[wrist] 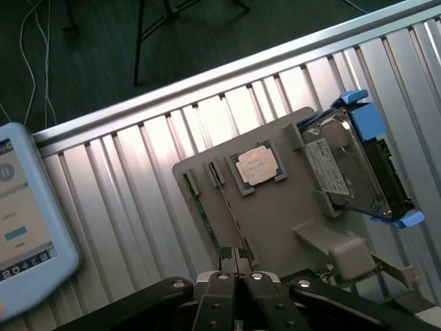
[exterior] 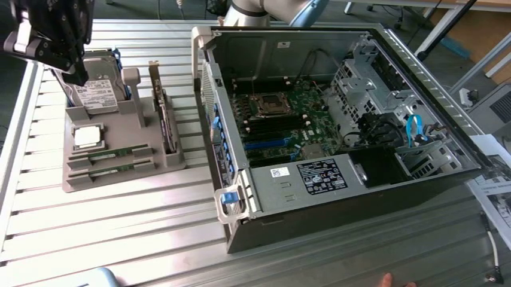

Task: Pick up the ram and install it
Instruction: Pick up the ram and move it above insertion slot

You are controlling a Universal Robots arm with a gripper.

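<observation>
- The end effector (exterior: pixel 76 72) hangs at ten o'clock in the exterior view. Its upper body is cut off by the frame edge, and its dark bulk hides part of the hard drive (exterior: pixel 97 89).
- In the wrist view the end effector (wrist: pixel 238 267) has its fingers (wrist: pixel 220 293) pressed together, with nothing pinched between them.
- The ram (exterior: pixel 109 154) sits in a slot at the six o'clock end of the grey holder (exterior: pixel 160 162). A second strip (exterior: pixel 106 171) lies just beside it (both well apart from the end effector).
- In the wrist view the fingertips cover one end of the ram (wrist: pixel 233 217).
- The processor (exterior: pixel 88 136) rests near the holder's nine o'clock edge. The expansion card (exterior: pixel 165 116) stands upright along its three o'clock edge.
- The hard drive's white label carries writing too small to read.
- The open computer case (exterior: pixel 255 51) lies at three o'clock of the holder on the ribbed metal surface (exterior: pixel 119 227). Its black sticker (exterior: pixel 322 177) cannot be read either.
- A tablet (wrist: pixel 24 221) is cut off by the wrist view's edge, and its screen text is illegible.
</observation>
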